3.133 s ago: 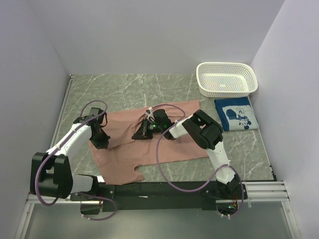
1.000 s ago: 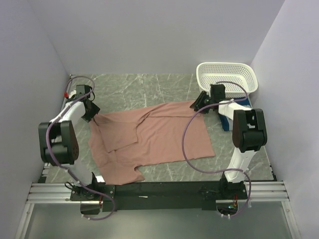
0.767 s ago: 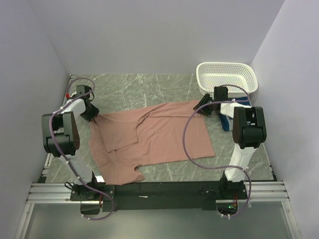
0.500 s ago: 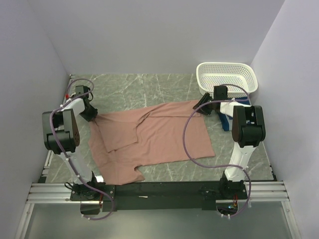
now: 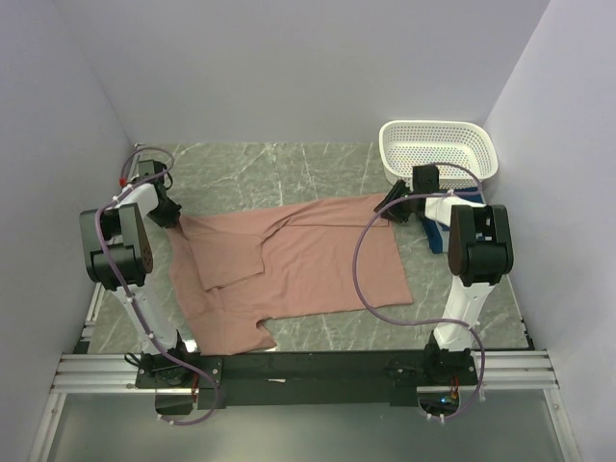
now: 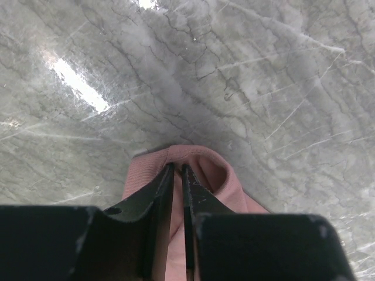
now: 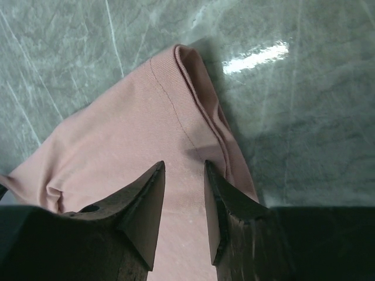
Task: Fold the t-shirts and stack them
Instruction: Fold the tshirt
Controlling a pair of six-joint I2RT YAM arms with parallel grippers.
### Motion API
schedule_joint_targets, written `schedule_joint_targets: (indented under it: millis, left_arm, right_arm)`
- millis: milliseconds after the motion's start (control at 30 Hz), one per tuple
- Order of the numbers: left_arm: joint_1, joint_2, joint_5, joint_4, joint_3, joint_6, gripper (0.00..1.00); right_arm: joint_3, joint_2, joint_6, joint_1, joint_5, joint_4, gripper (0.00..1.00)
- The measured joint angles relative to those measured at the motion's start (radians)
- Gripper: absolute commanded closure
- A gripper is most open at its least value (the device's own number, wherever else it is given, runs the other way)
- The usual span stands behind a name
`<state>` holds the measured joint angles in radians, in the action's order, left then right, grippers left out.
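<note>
The dusty-pink t-shirt [image 5: 298,260] lies spread on the marble table, plain side up, with its left part folded over. My left gripper [image 5: 171,216] is at the shirt's far-left corner. In the left wrist view it [image 6: 177,168] is shut on a fold of the pink cloth [image 6: 208,171]. My right gripper [image 5: 387,204] is at the shirt's far-right corner. In the right wrist view it [image 7: 184,167] is open, with flat pink cloth [image 7: 135,129] under the jaws. The blue t-shirt [image 5: 432,236] is mostly hidden behind my right arm.
A white perforated basket [image 5: 438,154] stands at the back right, just beyond my right gripper. Pale grey walls close in the table on the left, back and right. My left gripper is close to the left wall.
The right gripper went from the shirt's middle, and the left from its left part, out to its far corners. In the last half second the left gripper drew its corner a little further back-left; the right stayed.
</note>
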<state>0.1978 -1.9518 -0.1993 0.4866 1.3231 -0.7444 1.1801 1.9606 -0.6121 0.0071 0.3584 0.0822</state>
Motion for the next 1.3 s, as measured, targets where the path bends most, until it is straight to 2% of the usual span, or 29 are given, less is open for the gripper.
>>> schedule_joint_targets:
  millis: [333, 467, 800, 1300]
  left_arm:
    - [0.000, -0.009, 0.002, 0.013, 0.017, 0.004, 0.82]
    - [0.000, -0.009, 0.005, 0.014, 0.018, 0.007, 0.79]
    - [0.002, -0.009, 0.020, 0.014, 0.019, 0.012, 0.79]
    - [0.002, -0.009, 0.029, 0.015, 0.020, 0.023, 0.78]
  right_arm:
    - [-0.027, -0.074, 0.053, 0.001, -0.110, 0.082, 0.59]
    - [-0.033, -0.097, 0.071, 0.001, -0.130, 0.110, 0.59]
    - [-0.041, -0.100, 0.089, 0.001, -0.113, 0.132, 0.67]
    - [-0.042, -0.090, 0.094, 0.001, -0.104, 0.169, 0.70]
